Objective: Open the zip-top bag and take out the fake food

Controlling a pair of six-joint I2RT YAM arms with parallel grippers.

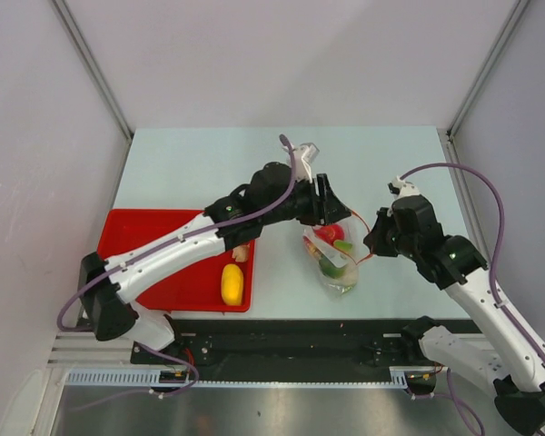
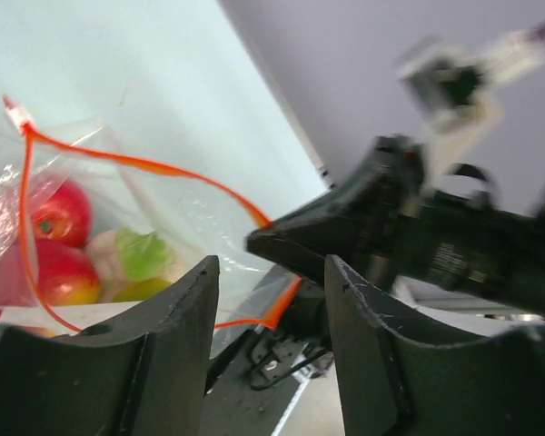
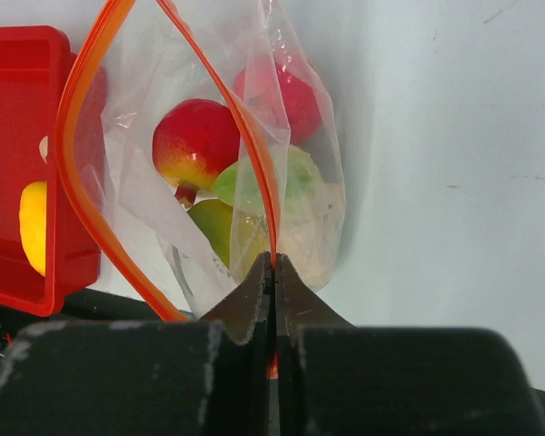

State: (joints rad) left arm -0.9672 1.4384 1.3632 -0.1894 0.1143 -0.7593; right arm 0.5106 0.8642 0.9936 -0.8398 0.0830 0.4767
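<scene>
**Open bag on the table.** The zip-top bag [image 1: 336, 263] is clear crinkled film edged by a thin red zip strip [image 3: 82, 136]. It lies on the pale table [image 1: 209, 163] between the grippers, its mouth gaping in a loop. Inside sits glossy fake food: round red apples [image 3: 195, 143], a green piece [image 3: 295, 177] and a whitish lumpy piece [image 3: 313, 232]. The right gripper [image 3: 273, 272] is pressed together on the strip. The left gripper [image 2: 271, 291] is at the bag's mouth, fingers spread. A smooth yellow oval [image 1: 232, 284] rests in the red flat tray [image 1: 195, 291].
</scene>
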